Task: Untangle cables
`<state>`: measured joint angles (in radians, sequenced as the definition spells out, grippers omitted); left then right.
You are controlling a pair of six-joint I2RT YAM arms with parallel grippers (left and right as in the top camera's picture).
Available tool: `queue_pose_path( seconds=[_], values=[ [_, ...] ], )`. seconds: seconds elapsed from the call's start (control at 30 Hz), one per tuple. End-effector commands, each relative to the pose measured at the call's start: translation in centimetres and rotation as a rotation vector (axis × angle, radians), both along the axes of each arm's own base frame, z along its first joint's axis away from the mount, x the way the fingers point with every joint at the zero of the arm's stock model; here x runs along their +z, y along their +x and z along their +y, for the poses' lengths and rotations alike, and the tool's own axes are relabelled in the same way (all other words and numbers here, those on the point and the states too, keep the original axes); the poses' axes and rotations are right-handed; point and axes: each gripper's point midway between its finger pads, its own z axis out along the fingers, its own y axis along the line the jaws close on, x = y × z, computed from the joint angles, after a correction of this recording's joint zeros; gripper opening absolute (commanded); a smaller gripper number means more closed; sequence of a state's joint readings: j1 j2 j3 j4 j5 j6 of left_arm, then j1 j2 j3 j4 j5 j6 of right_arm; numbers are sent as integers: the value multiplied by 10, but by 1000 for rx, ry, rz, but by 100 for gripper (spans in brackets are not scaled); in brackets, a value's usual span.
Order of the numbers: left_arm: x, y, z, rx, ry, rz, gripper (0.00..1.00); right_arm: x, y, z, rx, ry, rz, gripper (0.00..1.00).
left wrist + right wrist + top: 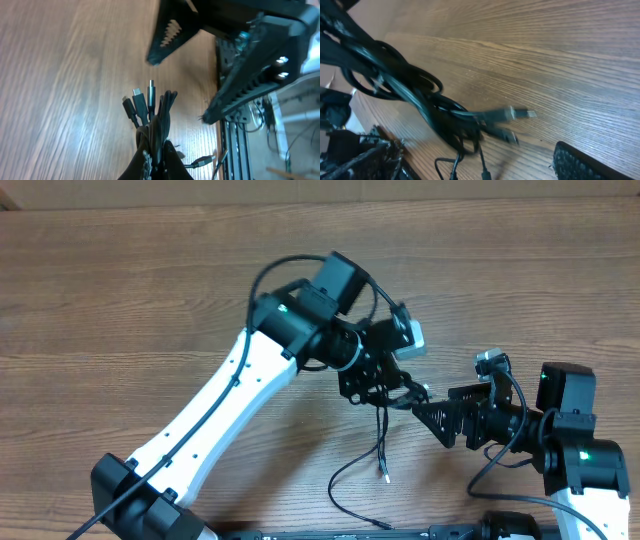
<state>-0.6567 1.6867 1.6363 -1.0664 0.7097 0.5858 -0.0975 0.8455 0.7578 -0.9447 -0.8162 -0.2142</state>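
Tabletop of brown wood grain (150,280) carries both arms. From the near left corner the white left arm (215,405) reaches up toward the middle. The left gripper (395,387) sits just right of centre with its jaws closed tight on the cables (380,442).

In the left wrist view the pinched bundle stands out past the serrated fingertips (146,162), and three plug ends (142,105) fan out above the wood. Seen from overhead, loose strands hang from that grip toward the near edge. One silver tip (384,475) lies near the table, and a thin loop (342,490) curls beside it, nearer the edge.

Immediately right of the bundle is the right gripper (428,402), its jaws spread wide and holding nothing. Its two toothed fingers (170,30) frame the cables from the right without touching them. In the right wrist view the twisted cords run from upper left down to two plugs, with one finger pad (585,165) low at the right. The right arm (575,445) is at the near right.
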Motion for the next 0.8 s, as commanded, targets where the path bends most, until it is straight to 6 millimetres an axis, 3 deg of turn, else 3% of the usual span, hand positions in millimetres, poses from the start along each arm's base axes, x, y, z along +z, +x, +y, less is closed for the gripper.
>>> queue_pose_path(
  seconds=[0.0, 0.17, 0.23, 0.57, 0.63, 0.73, 0.77],
  values=[
    [22, -17, -8, -122, -64, -110, 5, 9, -7, 8, 99, 6, -97, 93],
    [25, -26, -14, -180, -92, -129, 4, 14, -11, 14, 149, 31, -133, 88],
    [31, -34, -18, -235, -143, -128, 4, 17, -13, 16, 182, 38, -164, 80],
    [50, -54, -24, -364, -291, -127, 4, 30, -24, 28, 279, 104, -236, 65],
    [50, -56, -25, -371, -292, -129, 4, 32, -24, 28, 283, 109, -245, 58],
    [49, -56, -25, -371, -289, -129, 5, 32, -24, 29, 286, 115, -245, 36],
    [47, -54, -25, -366, -278, -136, 5, 32, -24, 29, 285, 115, -245, 22]
  ],
)
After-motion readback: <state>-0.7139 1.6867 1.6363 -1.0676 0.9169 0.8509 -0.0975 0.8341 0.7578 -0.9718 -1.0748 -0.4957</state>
